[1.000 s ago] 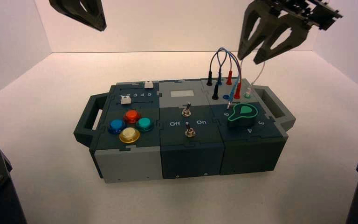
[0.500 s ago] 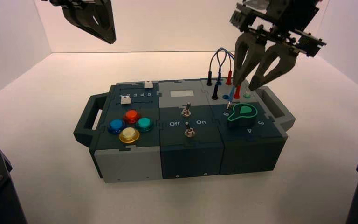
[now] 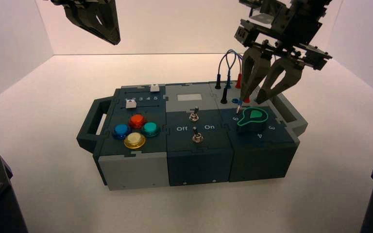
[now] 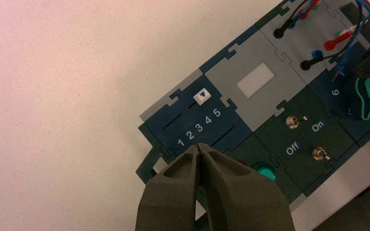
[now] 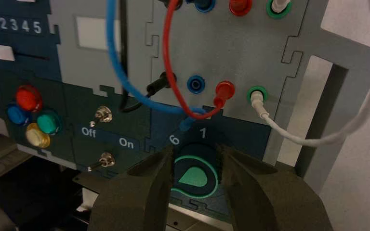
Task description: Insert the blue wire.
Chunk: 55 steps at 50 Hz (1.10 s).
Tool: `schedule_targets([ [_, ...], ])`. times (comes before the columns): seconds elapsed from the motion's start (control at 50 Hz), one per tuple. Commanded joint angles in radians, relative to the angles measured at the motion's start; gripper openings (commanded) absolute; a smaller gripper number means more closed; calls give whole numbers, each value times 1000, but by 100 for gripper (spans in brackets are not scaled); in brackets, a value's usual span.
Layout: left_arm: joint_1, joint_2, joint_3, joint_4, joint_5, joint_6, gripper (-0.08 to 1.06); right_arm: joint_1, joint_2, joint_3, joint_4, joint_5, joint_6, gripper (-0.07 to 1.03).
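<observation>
Pale tabletop under the box; right gripper over the knob, fingers apart, empty; blue wire arches across, its loose plug beside the blue socket, depth hard to judge; best to grip the plug squarely, stand it upright, then press; left gripper waits by the sliders, tips together.

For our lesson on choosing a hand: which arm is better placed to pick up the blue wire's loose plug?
Right, most likely. The right gripper hangs open near the loose blue plug, by the knob. The left gripper is off over the sliders' side.
</observation>
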Motion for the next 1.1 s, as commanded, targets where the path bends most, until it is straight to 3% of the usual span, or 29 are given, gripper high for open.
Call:
schedule_targets([
  [0.02,-3,-15,-23,-2,-3,3,-3,3,-3,-26,5,-17,-3,46],
  [1.1,-3,-15,-20,-2,-2,3,-3,3,80,-75,15,-43,-6,43],
])
